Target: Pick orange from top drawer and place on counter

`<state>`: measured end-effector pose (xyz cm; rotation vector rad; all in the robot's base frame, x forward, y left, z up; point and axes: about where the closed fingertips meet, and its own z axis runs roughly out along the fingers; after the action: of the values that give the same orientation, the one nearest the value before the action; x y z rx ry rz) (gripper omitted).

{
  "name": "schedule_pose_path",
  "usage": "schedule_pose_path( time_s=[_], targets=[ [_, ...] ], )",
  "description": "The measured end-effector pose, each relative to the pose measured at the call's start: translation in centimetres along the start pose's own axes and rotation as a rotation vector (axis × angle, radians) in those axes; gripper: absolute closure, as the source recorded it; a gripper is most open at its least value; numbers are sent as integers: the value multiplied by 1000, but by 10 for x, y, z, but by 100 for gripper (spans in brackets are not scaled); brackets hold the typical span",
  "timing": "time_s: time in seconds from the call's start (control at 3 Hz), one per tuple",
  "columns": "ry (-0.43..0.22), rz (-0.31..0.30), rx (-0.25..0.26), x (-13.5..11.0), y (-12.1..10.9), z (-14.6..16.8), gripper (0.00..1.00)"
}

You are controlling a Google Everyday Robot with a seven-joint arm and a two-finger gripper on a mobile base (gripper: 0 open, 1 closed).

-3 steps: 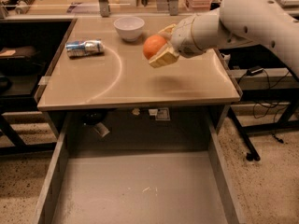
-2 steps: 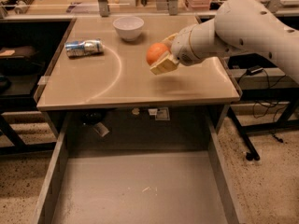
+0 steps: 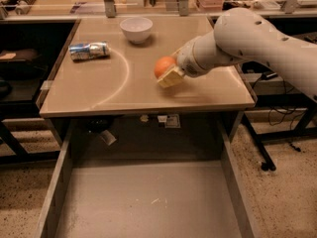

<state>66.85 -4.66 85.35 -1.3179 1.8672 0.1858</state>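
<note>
The orange is held in my gripper, which is shut on it just above the right part of the beige counter. The white arm reaches in from the right. The top drawer stands pulled out below the counter's front edge, with a few small things at its back.
A white bowl stands at the back middle of the counter. A crushed silver-blue can lies at the back left. Dark desks flank the counter on both sides, with cables on the floor at the right.
My gripper with the orange has moved lower and a little toward the front of the counter.
</note>
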Motion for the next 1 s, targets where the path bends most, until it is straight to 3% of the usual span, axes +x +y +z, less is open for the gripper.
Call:
schedule_pose_path(
  time_s=[0.33,1.0],
  targets=[
    [9,-16,-37,-3,2,18,100],
    [9,-17,-39,-3,2,19,58]
  ],
)
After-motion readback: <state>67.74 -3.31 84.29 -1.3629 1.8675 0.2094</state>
